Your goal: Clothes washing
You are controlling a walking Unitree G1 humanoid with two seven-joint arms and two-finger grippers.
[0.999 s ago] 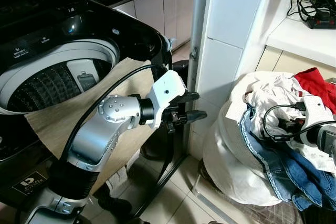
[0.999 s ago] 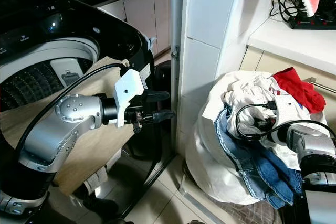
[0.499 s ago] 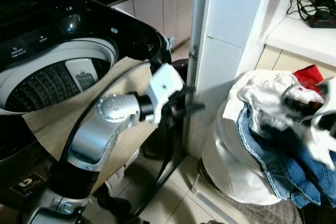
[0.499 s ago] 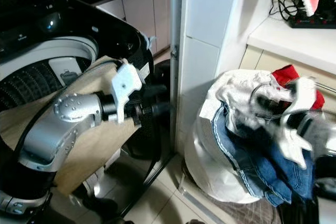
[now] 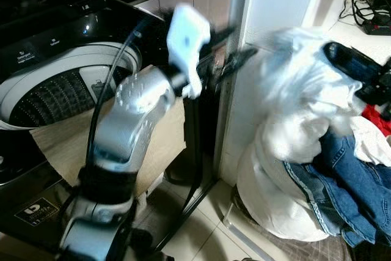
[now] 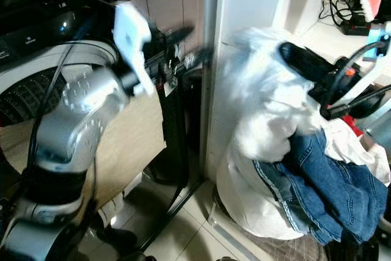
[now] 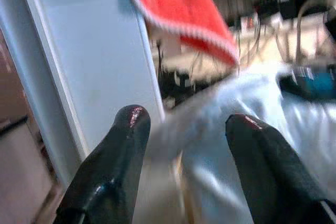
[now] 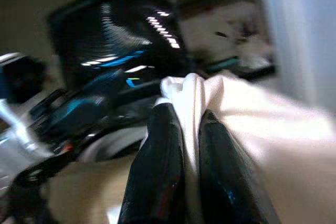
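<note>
The right gripper (image 8: 181, 129) has its two black fingers pinched on a fold of a white, soft cloth garment (image 5: 299, 96), holding it up above the white laundry basket (image 5: 269, 194) heaped with clothes. Lifted that high, I'd say, so the hem clears the heap rather than dragging the blue denim jeans (image 5: 342, 194) along; those lie draped over the basket's near side, with a red garment (image 5: 376, 117) at the basket's far edge. The left gripper (image 7: 184, 129) is raised between the basket and the black top-loading washing machine (image 5: 67, 59), fingers spread apart and pointing at the white cloth, probably ready to take its loose end. The machine's drum stands open beside the basket, so the carry looks short.
</note>
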